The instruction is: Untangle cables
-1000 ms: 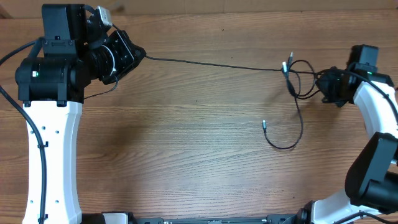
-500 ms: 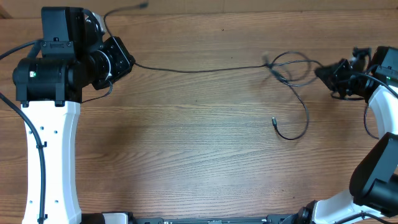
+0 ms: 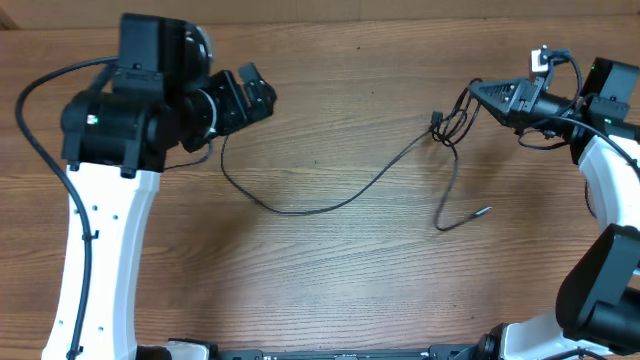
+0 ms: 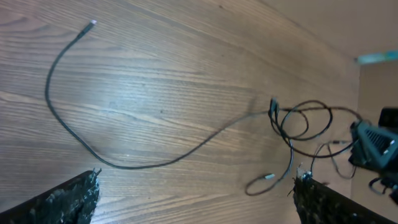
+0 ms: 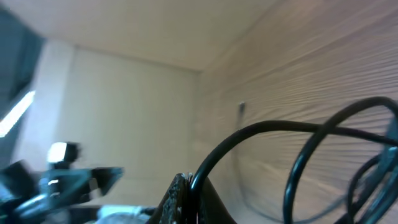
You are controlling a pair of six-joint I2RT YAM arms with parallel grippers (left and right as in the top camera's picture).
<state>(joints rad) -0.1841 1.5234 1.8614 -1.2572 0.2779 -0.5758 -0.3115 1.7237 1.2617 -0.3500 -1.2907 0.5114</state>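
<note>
The cables show as thin black cords. One long strand (image 3: 300,210) lies slack on the table and curves from near my left arm to a small tangle (image 3: 448,125) at the right. My left gripper (image 3: 260,95) hovers over the upper left with its jaws wide open and nothing between them. From the left wrist, the strand (image 4: 124,166) and its free plug end (image 4: 91,23) lie apart from the fingers (image 4: 62,199). My right gripper (image 3: 480,90) is shut on a cord of the tangle (image 5: 249,134), pinched between its fingers (image 5: 180,196). A second strand hangs down to a plug (image 3: 486,210).
The wooden table (image 3: 330,290) fills the view. My left arm's white link (image 3: 95,260) runs along the left side and my right arm (image 3: 600,190) along the right edge. A pale wall (image 5: 124,106) stands beyond the table's far edge.
My left gripper has opened and let go of the long strand, which went from taut to a slack curve on the table. The left arm shifted right. The right gripper moved up with the tangle.
</note>
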